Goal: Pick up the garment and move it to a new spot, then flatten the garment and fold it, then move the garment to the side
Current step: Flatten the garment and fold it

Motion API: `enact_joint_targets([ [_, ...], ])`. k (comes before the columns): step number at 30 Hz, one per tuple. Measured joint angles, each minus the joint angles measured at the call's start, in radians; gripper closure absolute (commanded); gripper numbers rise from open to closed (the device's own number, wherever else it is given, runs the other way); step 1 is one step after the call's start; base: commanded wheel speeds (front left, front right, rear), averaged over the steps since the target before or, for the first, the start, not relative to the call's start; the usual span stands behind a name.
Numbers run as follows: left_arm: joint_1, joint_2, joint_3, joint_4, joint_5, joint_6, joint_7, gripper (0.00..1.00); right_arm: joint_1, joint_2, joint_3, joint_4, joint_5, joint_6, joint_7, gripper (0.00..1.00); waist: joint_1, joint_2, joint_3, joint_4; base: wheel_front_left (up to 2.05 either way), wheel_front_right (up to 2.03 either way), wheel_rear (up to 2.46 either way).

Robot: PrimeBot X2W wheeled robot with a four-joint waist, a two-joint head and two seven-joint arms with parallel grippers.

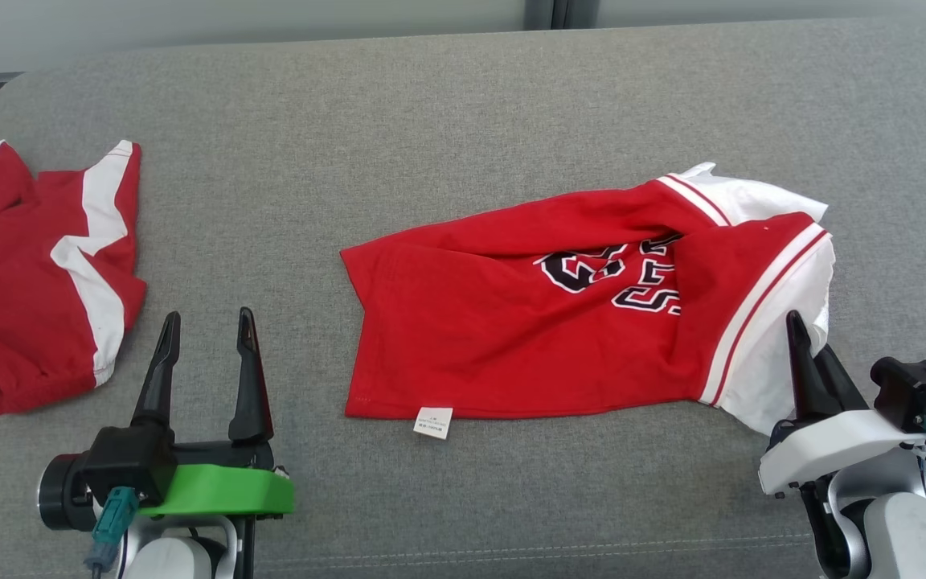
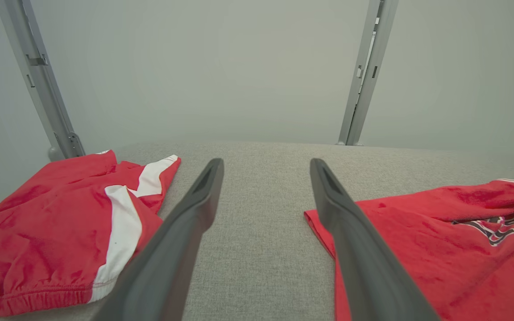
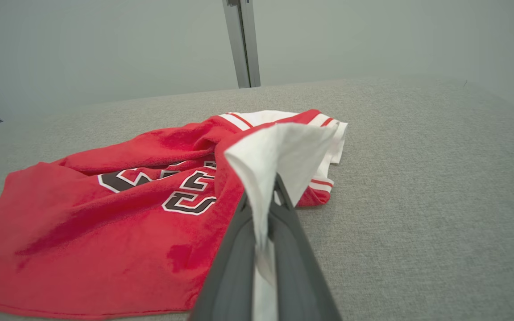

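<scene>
A red jersey (image 1: 527,322) lies crumpled on the grey fabric worktop (image 1: 447,121), spreading from the centre of the head view out toward 3 o'clock, with its black-and-white lettering (image 1: 616,277) half buried in a fold and a small white label (image 1: 433,422) sticking out of its hem at 6 o'clock. At 4 o'clock the right end effector (image 1: 796,322) has its tips against the jersey's white panel (image 1: 784,354). From the head it is hard to judge the grip, but the right wrist view settles it: the right end effector (image 3: 261,196) is clamped on that white panel (image 3: 279,147), a strip of cloth running down between the two pressed-together fingers. At 7 o'clock in the head view the left end effector (image 1: 209,314) has its fingers spread apart, holding nothing. Its own wrist view shows the left end effector (image 2: 266,162) over bare worktop, the jersey (image 2: 417,240) at 4 o'clock and red-and-white shorts (image 2: 60,209) at 8 o'clock. The head view places those shorts (image 1: 29,281) at 9 o'clock, well apart from the jersey.
</scene>
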Motion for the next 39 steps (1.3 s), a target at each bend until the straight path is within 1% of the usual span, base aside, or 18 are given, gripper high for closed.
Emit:
enact_joint_targets([
  [5, -0.009, -0.004, 0.001, 0.006, 0.010, -0.013, 0.000, 0.00, 0.000, 0.000, 0.000, -0.001, 0.000, 0.000, 0.004, 1.00, 0.0000, 0.0000, 0.004, 0.002, 0.00, 0.00, 0.00],
  [8, -0.016, -0.006, -0.029, 0.035, 0.008, -0.039, 0.013, 0.00, -0.001, 0.000, -0.001, -0.001, 0.000, 0.000, 0.004, 1.00, 0.0000, 0.0000, 0.006, 0.004, 0.00, 0.00, 0.00],
  [13, -0.039, -0.007, -0.098, 0.066, -0.038, -0.100, 0.178, 0.00, -0.002, 0.000, 0.004, -0.004, 0.000, 0.000, 0.007, 1.00, 0.0000, 0.0000, 0.018, 0.001, 0.00, 0.00, 0.00],
  [17, -0.044, -0.008, -0.143, 0.097, -0.076, -0.123, 0.288, 0.00, -0.011, 0.000, 0.017, -0.005, 0.001, 0.000, 0.007, 1.00, 0.0000, 0.0000, 0.036, -0.007, 0.00, 0.00, 0.00],
  [20, -0.045, -0.009, -0.156, 0.137, -0.113, -0.130, 0.352, 0.00, -0.021, 0.000, 0.025, -0.004, 0.005, 0.000, 0.004, 1.00, 0.0000, 0.0000, 0.054, -0.016, 0.00, 0.00, 0.00],
  [23, -0.053, -0.008, -0.154, 0.180, -0.127, -0.131, 0.385, 0.00, -0.026, 0.000, 0.031, 0.000, 0.011, 0.000, -0.001, 1.00, 0.0000, 0.0000, 0.072, -0.025, 0.00, 0.00, 0.00],
  [31, -0.092, -0.002, -0.147, 0.250, -0.145, -0.131, 0.386, 0.00, -0.042, 0.000, 0.033, 0.012, 0.014, 0.000, -0.013, 1.00, 0.0000, 0.0000, 0.108, -0.041, 0.00, 0.00, 0.00],
  [33, -0.099, -0.002, -0.150, 0.258, -0.168, -0.133, 0.393, 0.41, -0.042, 0.000, 0.034, 0.016, 0.014, 0.000, -0.014, 1.00, 0.0001, 0.0000, 0.112, -0.045, 0.00, 0.00, 0.00],
  [34, -0.100, -0.002, -0.152, 0.259, -0.174, -0.134, 0.394, 0.69, -0.042, 0.000, 0.033, 0.018, 0.014, 0.000, -0.015, 1.00, 0.0001, 0.0000, 0.113, -0.046, 0.00, 0.00, 0.00],
  [35, -0.101, -0.002, -0.155, 0.258, -0.177, -0.135, 0.393, 1.00, -0.042, 0.000, 0.031, 0.020, 0.014, 0.000, -0.015, 1.00, 0.0001, 0.0000, 0.114, -0.047, 0.00, 0.00, 0.00],
  [39, -0.101, 0.002, -0.173, 0.245, -0.189, -0.142, 0.391, 1.00, -0.048, 0.000, 0.022, 0.020, 0.015, 0.000, -0.027, 1.00, 0.0001, 0.0000, 0.111, -0.045, 0.00, 0.00, 0.00],
])
